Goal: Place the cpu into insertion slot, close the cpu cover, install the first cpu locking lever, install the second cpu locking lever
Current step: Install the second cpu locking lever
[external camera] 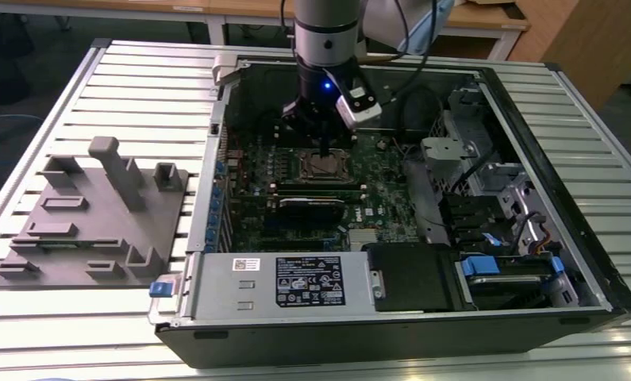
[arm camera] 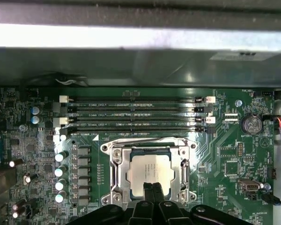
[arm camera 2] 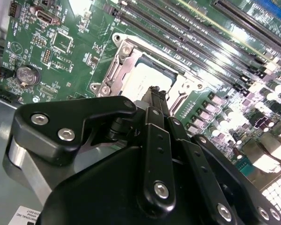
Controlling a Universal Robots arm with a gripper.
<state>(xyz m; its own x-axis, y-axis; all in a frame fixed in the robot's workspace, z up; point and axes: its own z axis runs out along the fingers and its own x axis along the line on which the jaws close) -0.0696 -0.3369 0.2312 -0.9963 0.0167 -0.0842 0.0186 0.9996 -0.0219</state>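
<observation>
The gripper (external camera: 327, 151) hangs over the middle of the green motherboard (external camera: 384, 208) inside an open computer case (external camera: 569, 262) that lies on a slatted metal table (external camera: 103, 71); its two fingers (arm camera: 152, 191) are pressed together with nothing between them, tips just above the near edge of the cpu (arm camera: 150, 172). The cpu, pale and square, already sits in the insertion slot (arm camera: 149, 157), and the cpu cover (arm camera: 119, 161), a silver frame with a cut-out centre, lies flat around it. Print is present but mostly too small to read: a white label on the power supply (external camera: 283, 279) in the exterior view, and faint white lettering beside the memory slots (arm camera: 133, 115) in the first wrist view. That view counts four long memory slots on the far side of the socket, a column of five small silver capacitors (arm camera: 61, 177) beside it, and one coin battery (arm camera: 251, 124). The second wrist view shows the same battery, the gripper's black linkage with its screws, and one corner of a white label. The exterior view alone takes in a grey fixture block (external camera: 98, 218) on the table at the exterior view's left and a black expansion card (external camera: 312, 204) near the socket.
</observation>
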